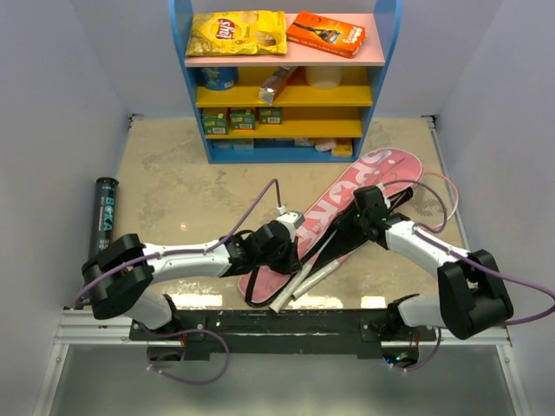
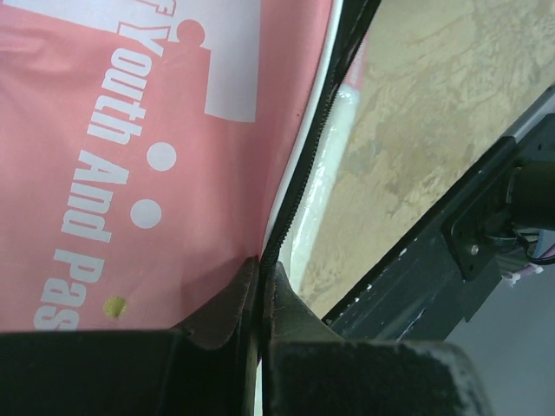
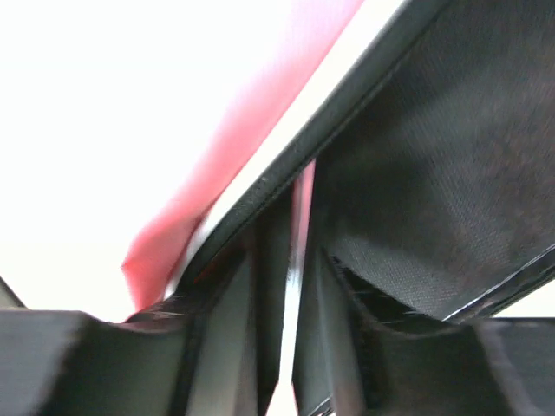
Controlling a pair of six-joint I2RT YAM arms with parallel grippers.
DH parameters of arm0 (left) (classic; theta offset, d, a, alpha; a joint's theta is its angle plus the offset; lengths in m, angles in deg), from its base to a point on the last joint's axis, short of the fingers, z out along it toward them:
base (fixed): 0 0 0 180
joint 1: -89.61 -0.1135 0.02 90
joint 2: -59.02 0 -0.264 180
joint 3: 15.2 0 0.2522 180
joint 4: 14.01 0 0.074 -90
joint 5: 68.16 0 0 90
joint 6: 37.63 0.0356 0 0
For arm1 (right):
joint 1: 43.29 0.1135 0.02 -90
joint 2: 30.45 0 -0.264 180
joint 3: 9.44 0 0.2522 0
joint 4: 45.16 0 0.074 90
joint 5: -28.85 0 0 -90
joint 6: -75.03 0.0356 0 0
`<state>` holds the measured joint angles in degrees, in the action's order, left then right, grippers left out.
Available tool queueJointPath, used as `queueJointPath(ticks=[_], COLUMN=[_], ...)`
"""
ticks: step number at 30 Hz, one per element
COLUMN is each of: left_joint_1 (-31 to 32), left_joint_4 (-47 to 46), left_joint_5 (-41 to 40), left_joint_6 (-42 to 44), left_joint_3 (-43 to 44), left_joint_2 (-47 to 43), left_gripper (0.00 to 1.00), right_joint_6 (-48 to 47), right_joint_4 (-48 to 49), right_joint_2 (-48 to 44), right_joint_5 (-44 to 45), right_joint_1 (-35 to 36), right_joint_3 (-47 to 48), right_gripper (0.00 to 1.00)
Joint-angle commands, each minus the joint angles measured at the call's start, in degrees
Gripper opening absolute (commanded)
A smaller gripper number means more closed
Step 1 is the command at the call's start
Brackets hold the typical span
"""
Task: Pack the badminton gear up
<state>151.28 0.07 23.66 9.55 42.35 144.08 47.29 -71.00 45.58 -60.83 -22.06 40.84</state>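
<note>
The pink SPORT bag point(image 1: 355, 204) lies slanting across the table. Two white racket handles point(image 1: 305, 282) stick out of its lower end toward the near edge. My left gripper point(image 1: 279, 245) is shut on the bag's black zip edge point(image 2: 299, 165) near that end, with the pink cloth point(image 2: 130, 130) to its left and one white handle point(image 2: 329, 165) beside it. My right gripper point(image 1: 362, 217) is partly open at the bag's edge at mid-length, where pink cloth point(image 3: 251, 130) and black fabric point(image 3: 434, 173) meet. The long black tube point(image 1: 104, 212) lies at the far left. The shuttlecock is out of view.
A blue shelf unit point(image 1: 286, 82) stands at the back, with a yellow crisp packet point(image 1: 236, 33) and an orange box point(image 1: 327, 32) on top. The black mounting rail point(image 1: 286, 325) runs along the near edge. Grey walls close in both sides.
</note>
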Motion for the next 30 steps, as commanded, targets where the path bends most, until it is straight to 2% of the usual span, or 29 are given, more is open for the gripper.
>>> queueJointPath(ticks=[1, 5, 12, 15, 20, 27, 30], left_joint_1=[-2.0, -5.6, -7.4, -7.6, -8.1, -9.8, -10.5], left_joint_4=[5.0, 5.0, 5.7, 5.8, 5.7, 6.4, 6.7], left_joint_5=[4.7, 5.7, 6.6, 6.8, 6.4, 7.0, 7.2], left_joint_6=[0.3, 0.7, 1.7, 2.0, 1.6, 1.1, 1.2], left_joint_3=[0.3, 0.4, 3.0, 3.9, 4.7, 4.9, 4.9], left_joint_2=[-1.4, -2.2, -2.1, -1.8, -2.3, -4.5, -5.0], left_gripper=[0.00, 0.00, 0.00, 0.00, 0.00, 0.00, 0.00], right_joint_6=[-5.6, -7.2, -5.7, -5.4, -7.5, -6.3, -3.7], right_joint_4=[-1.2, -6.2, -10.1, -14.4, -21.0, -19.9, -18.2], right_joint_2=[-4.5, -9.9, -21.3, -25.0, -24.3, -22.5, -22.1], right_joint_5=[4.3, 1.4, -5.2, -3.4, 1.0, 2.2, 2.1], right_joint_1=[-0.1, 0.0, 0.7, 2.1, 2.8, 4.6, 7.5], right_joint_3=[5.1, 2.7, -3.6, -4.2, -3.6, -5.5, -5.8], right_gripper=[0.45, 0.47, 0.47, 0.46, 0.45, 0.44, 0.44])
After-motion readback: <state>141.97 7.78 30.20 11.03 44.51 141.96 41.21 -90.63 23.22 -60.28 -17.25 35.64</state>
